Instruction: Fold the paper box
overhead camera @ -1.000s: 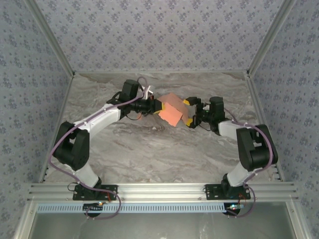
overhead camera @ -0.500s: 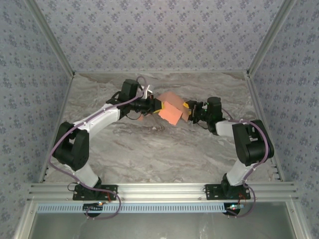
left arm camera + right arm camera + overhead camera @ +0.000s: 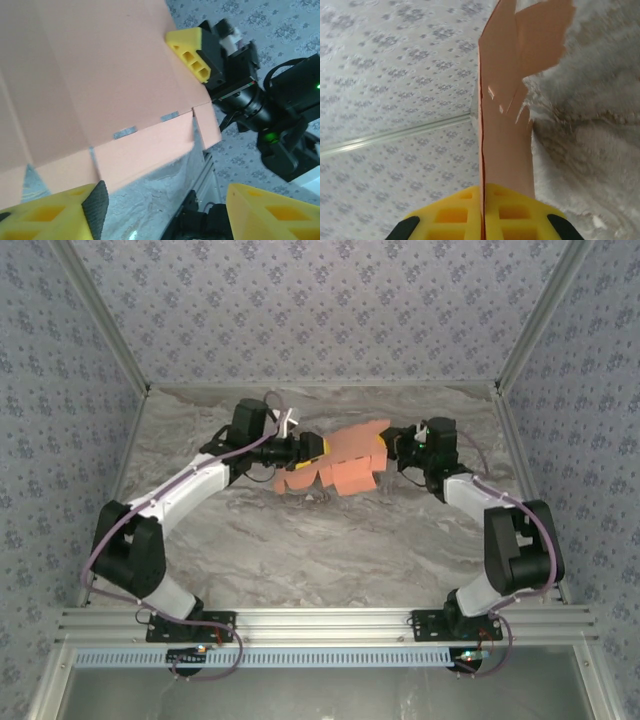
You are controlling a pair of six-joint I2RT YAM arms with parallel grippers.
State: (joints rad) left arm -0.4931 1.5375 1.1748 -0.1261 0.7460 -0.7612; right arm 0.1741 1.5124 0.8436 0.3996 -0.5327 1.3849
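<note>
Found paper box (image 3: 345, 462) as a creased, partly opened sheet, apparently held clear of the surface (image 3: 300, 540), towards its far side and between the two arms. Noted right claw (image 3: 482, 200) pinched tight on the sheet's right edge, carrying it alone. Noted left claw (image 3: 165, 215) standing wide, clamping nothing, with the sheet's left flaps just ahead of it and close by one pad. Traced long axis running left to right, from one claw to the other. Judged left arm nearer the free end and best placed for the next crease. Advise approaching along that axis, since loose flaps hang low on that side and may snag or bend.
</note>
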